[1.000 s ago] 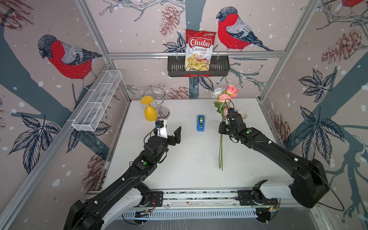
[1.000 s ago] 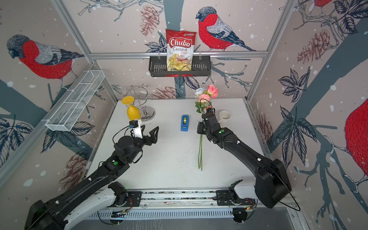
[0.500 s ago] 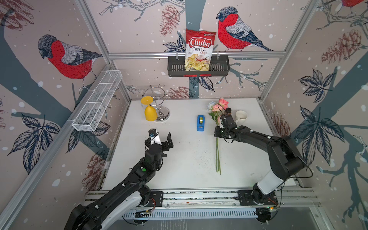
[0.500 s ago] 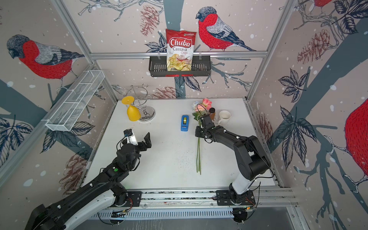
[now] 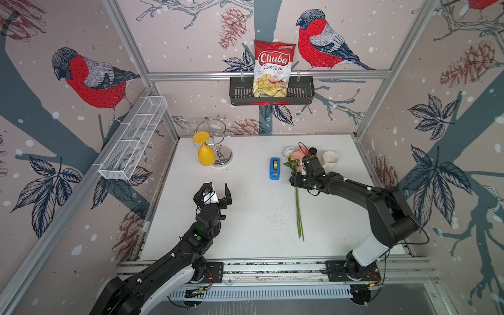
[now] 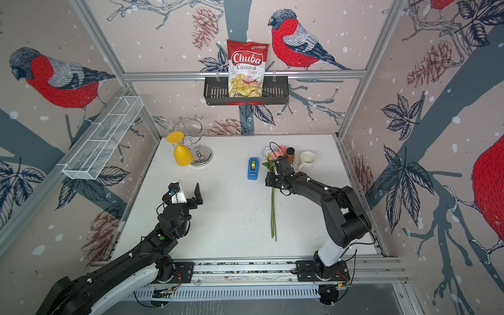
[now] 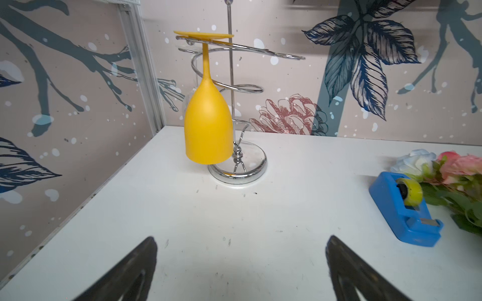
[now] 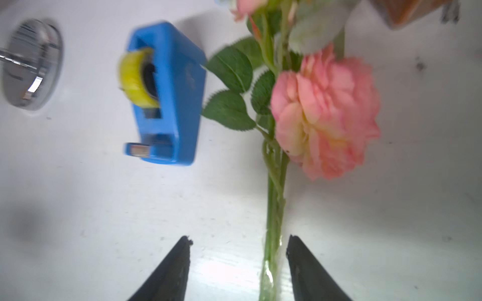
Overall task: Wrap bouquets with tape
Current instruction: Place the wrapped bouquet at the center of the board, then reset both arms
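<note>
1. Right hand [image 8: 238, 237]: the jaws stand apart and grip nothing. It sits low over the bouquet [image 5: 298, 210], with the stems running between its fingers, nearer one finger than the other.
2. Left hand [image 7: 241, 237]: wide open and empty, above the left half of the bench [image 5: 245, 231], well apart from the tape [image 5: 275, 169].
3. The bouquet lies flat, right of centre, blooms toward the back edge and stem ends toward the front edge. I see no tape on the stems.
4. The tape sits in its blue dispenser just left of the blooms, with the leaves close to it.
5. A brown jar [image 5: 312, 151] and a white mug [image 5: 330, 159] stand just to the right of the blooms.
6. Risk: the stems are loose and off-centre between the fingers, so closing may catch only some and the rest would splay or drop.
7. Risk: lifting or swinging the bunch could sweep the blooms into the jar and tip it.
8. Risk: the dispenser looks light. Pulling tape with nothing holding it down may drag it into the leaves.
9. The right wrist view is blurred, so I cannot confirm finger contact.
</note>
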`<control>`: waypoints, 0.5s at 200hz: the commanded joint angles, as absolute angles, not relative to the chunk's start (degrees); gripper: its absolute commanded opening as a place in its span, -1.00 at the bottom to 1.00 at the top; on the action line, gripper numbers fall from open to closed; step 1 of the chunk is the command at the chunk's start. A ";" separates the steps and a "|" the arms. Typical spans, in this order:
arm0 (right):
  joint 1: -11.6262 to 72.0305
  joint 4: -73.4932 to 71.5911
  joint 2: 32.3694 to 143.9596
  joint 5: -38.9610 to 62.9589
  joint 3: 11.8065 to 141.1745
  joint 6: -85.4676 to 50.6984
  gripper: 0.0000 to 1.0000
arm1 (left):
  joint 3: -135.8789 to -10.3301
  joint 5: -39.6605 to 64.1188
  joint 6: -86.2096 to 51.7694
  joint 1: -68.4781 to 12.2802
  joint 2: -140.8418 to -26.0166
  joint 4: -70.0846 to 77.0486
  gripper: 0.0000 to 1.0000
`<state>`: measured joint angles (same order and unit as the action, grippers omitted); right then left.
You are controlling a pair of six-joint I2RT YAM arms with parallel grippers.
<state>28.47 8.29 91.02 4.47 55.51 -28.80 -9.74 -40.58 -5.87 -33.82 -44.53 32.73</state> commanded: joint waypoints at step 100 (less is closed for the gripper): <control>27.10 -29.72 31.95 -16.41 19.49 -4.80 0.99 | -7.30 -46.58 -0.91 -23.98 -57.01 57.41 0.96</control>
<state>27.31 -11.75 38.39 -2.00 27.94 -15.38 -7.60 -46.70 -0.23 -26.35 -54.83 50.50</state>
